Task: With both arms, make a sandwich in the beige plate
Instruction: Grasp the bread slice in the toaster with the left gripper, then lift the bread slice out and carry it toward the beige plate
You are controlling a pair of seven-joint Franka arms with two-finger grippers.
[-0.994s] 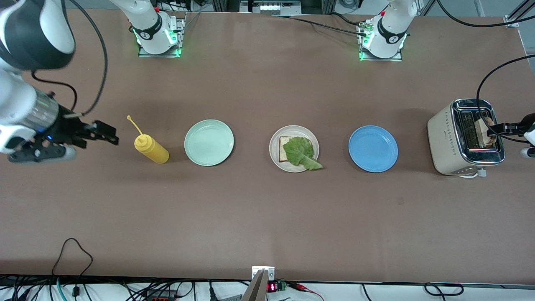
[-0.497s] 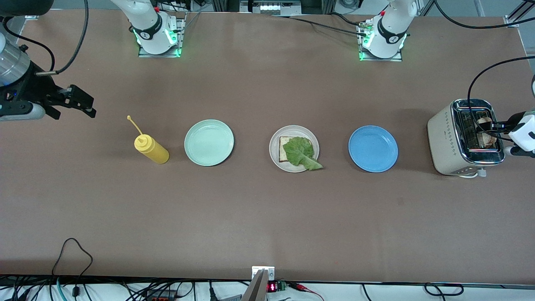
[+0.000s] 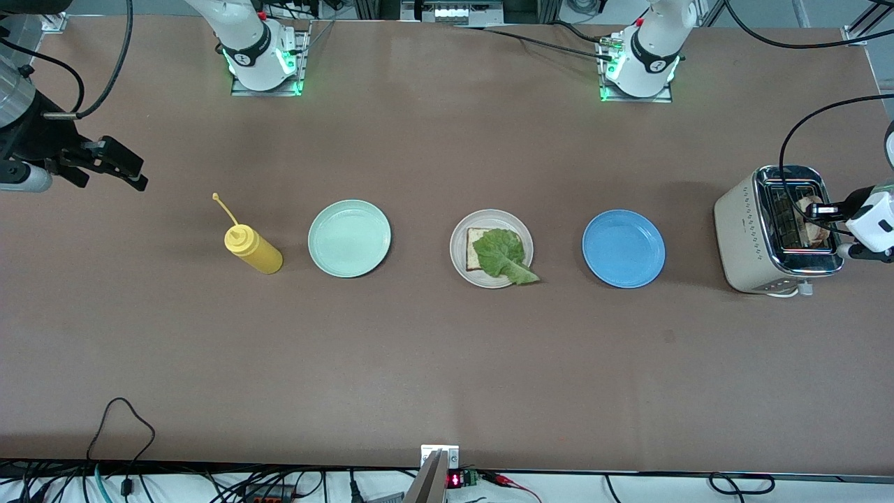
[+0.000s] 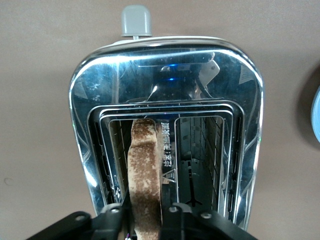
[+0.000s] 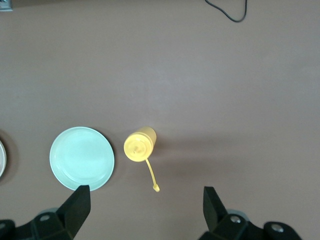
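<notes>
Chrome-topped beige toaster [image 4: 165, 120]: embossed writing inside the slot, too small to read.
Left gripper [image 4: 145, 212]: pinches the brown-crusted bread slice [image 4: 145, 175] standing in the slot; only the wrist view shows this.
Right gripper [image 5: 145, 200]: spread wide, over the table to the left of the yellow squeeze bottle [image 5: 140, 144] in the front view.
Beige round plate [image 3: 460, 237]: holds a bread slice [image 3: 475, 253] under a crinkled green lettuce leaf [image 3: 504, 256], between the mint-green plate [image 3: 349, 238] and the blue plate [image 3: 624, 249].

A brown table [image 3: 433, 363] with cables [image 3: 119, 426] trailing along its near edge.

Even overhead light, soft shadows, sharp focus (glare on the toaster [image 4: 165, 75]).
</notes>
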